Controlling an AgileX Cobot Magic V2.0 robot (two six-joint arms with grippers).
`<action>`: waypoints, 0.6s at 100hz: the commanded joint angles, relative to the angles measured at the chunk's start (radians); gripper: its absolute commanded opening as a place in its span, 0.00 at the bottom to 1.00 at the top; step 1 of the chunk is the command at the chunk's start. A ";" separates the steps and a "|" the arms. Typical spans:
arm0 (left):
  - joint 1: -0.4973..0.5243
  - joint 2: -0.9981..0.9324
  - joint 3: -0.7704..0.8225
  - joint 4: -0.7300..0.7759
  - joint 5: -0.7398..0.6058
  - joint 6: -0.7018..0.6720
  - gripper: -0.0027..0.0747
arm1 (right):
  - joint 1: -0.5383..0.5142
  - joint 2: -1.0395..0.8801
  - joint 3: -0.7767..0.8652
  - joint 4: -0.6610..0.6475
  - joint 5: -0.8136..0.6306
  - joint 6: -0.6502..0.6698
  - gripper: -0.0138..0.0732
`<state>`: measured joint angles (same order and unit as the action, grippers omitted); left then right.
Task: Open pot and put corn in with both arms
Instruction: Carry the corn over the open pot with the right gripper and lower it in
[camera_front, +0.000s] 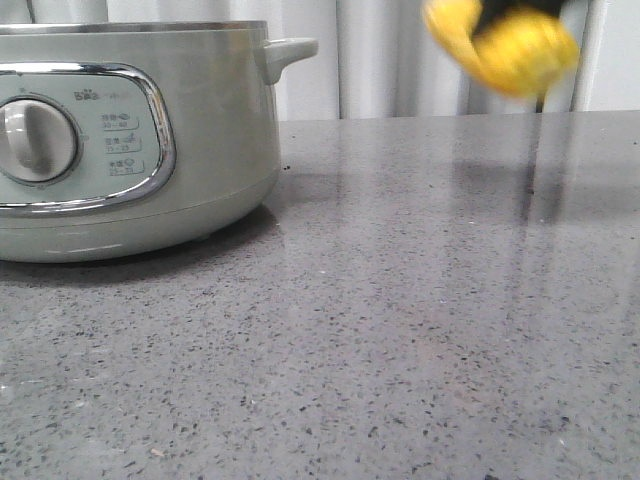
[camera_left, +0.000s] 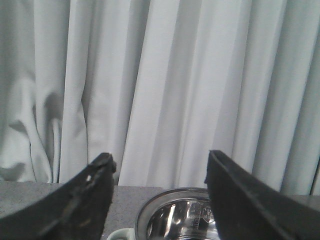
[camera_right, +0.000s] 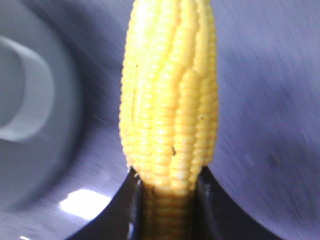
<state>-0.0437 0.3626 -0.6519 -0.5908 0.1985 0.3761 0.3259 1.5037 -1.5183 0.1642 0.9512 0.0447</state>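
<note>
The pale grey-green pot stands at the left of the counter, its dial and chrome-framed panel facing me. No glass lid shows in any view. In the left wrist view the pot's steel rim and shiny bare inside show below my left gripper, which is open, empty and held above the pot. My right gripper is shut on the yellow corn, which sticks out past the fingertips. The corn is blurred, high in the air at the upper right, well right of the pot. The pot's side handle shows blurred beside it.
The grey speckled counter stretches right of and in front of the pot. A pale curtain hangs behind the counter's far edge. The pot's small side handle juts out to the right.
</note>
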 joint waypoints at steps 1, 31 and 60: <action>-0.015 0.009 -0.031 -0.006 -0.077 -0.008 0.53 | 0.069 -0.046 -0.146 0.027 -0.084 -0.019 0.08; -0.036 0.013 -0.031 -0.006 -0.068 -0.008 0.53 | 0.329 0.106 -0.335 0.027 -0.320 -0.019 0.08; -0.036 0.013 -0.031 -0.006 -0.056 -0.008 0.53 | 0.410 0.310 -0.339 0.027 -0.361 -0.019 0.18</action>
<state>-0.0722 0.3626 -0.6519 -0.5908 0.1976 0.3761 0.7318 1.8314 -1.8249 0.1896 0.6760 0.0386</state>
